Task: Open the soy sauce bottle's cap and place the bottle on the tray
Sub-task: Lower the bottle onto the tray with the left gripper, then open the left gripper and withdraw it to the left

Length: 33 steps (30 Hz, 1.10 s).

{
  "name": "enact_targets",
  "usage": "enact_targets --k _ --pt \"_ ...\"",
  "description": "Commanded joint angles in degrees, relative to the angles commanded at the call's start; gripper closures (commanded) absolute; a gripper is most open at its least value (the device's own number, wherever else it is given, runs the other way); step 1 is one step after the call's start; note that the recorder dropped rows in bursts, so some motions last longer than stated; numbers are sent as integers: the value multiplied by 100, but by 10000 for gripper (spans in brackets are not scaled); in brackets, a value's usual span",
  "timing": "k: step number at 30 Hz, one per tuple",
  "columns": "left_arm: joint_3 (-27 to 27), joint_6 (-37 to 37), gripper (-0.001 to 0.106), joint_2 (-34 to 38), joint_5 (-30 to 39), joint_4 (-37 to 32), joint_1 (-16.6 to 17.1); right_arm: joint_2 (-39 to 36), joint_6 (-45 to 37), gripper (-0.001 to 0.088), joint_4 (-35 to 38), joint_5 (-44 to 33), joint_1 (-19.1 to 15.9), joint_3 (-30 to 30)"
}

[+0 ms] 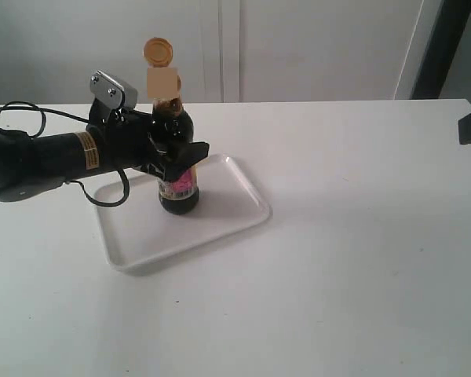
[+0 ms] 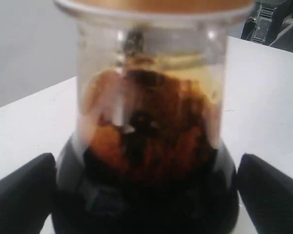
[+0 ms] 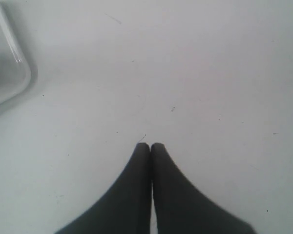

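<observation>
On the tray (image 1: 137, 232) | soy sauce bottle (image 1: 179, 196) stood upright, cap (image 1: 158, 52) flipped open | left gripper (image 1: 182, 151) clasped it; right gripper (image 3: 151, 146) clenched empty | risk: uneven release could topple and spill it

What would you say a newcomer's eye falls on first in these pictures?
The dark soy sauce bottle stands upright on the white tray, left of centre in the exterior view, with the left gripper clasped around its shoulder. Its amber cap is flipped open, the round lid sticking up above the neck. The right gripper is shut over the table.
</observation>
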<state>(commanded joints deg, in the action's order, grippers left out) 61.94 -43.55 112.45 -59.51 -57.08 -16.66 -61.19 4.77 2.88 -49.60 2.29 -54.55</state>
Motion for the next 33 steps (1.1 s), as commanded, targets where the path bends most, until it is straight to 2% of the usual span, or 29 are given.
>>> enact_targets --k 9,16,21,24,33 --pt "0 -58 56 -138 184 -11 0 0 0 868 0 0 0 0" --pt "0 -550 56 -185 172 -241 63 0 0 868 0 0 0 0" --pt "0 -1326 56 -207 -84 -827 399 0 0 868 0 0 0 0" --pt "0 -1814 56 -417 -101 -1452 602 0 0 868 0 0 0 0" --pt "0 -2832 58 -955 -36 -2850 680 0 0 868 0 0 0 0"
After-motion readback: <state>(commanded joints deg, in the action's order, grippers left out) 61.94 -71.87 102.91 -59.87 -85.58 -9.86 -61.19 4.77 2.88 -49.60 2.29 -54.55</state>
